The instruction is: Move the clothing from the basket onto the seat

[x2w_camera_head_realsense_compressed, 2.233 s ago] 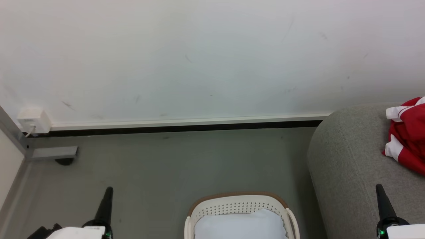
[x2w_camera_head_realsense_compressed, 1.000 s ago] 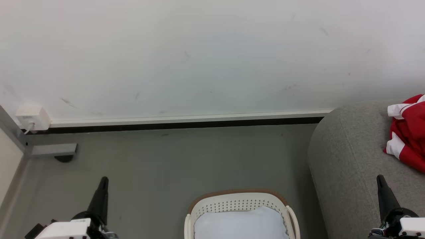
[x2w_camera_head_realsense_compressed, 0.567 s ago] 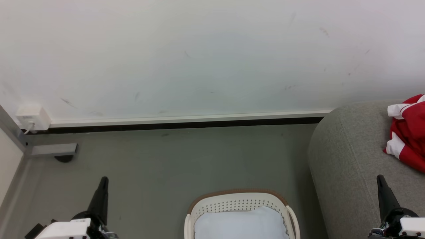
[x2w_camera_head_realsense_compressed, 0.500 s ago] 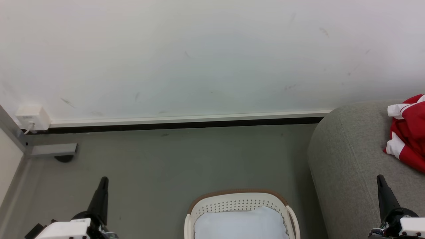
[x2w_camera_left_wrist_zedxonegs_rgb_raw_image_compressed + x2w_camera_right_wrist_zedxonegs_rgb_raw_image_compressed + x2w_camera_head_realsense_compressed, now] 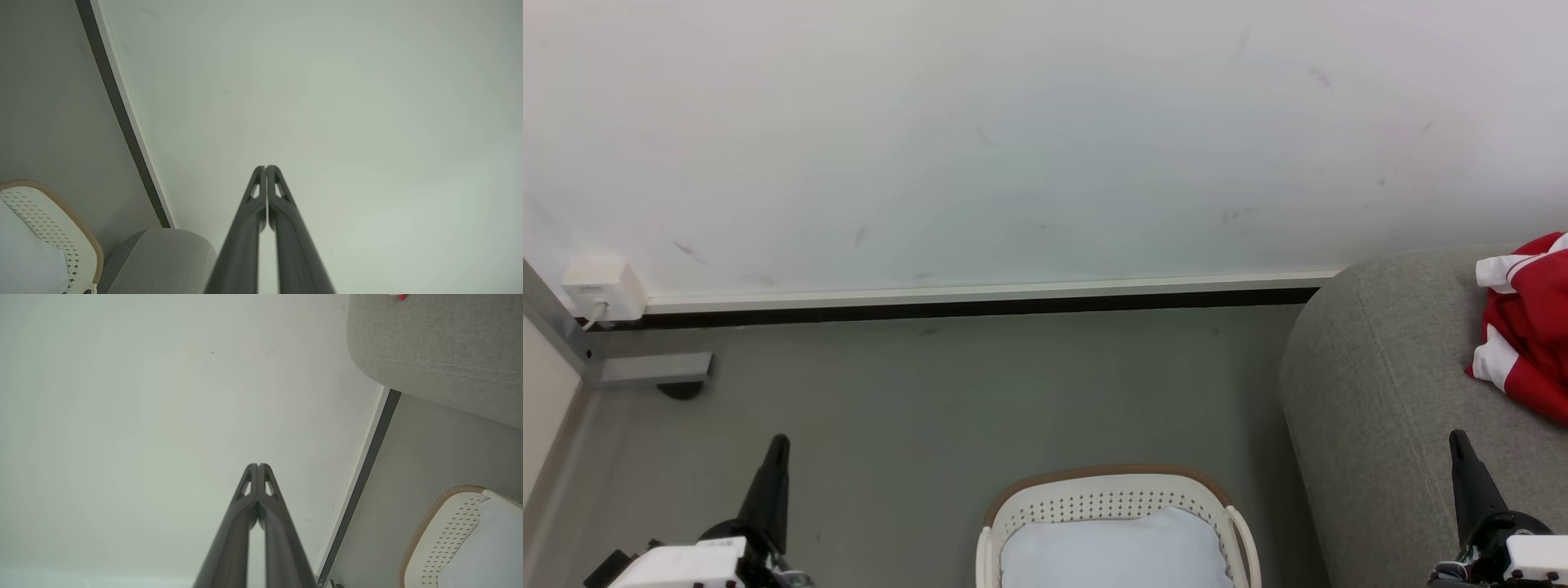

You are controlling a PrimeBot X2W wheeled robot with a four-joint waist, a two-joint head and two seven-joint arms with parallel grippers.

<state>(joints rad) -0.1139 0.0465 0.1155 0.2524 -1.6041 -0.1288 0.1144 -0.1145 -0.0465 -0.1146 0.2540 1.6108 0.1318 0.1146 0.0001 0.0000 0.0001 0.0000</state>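
Note:
Red clothing with white trim lies on the grey seat at the right edge of the head view. The white basket with a brown rim stands on the floor at bottom centre, holding a pale white cloth pad. My left gripper is shut and empty at the lower left, well apart from the basket. My right gripper is shut and empty at the lower right, over the seat's rounded arm. In the wrist views the left gripper and right gripper each point at the white wall with tips pressed together.
A white wall with a pale skirting board runs across the back. A white socket box and a grey metal bracket sit at the far left. Grey floor lies between wall, basket and seat.
Over the last second nothing has visibly moved. Since the earliest frame the head view shifted slightly and both grippers stand a little higher in it.

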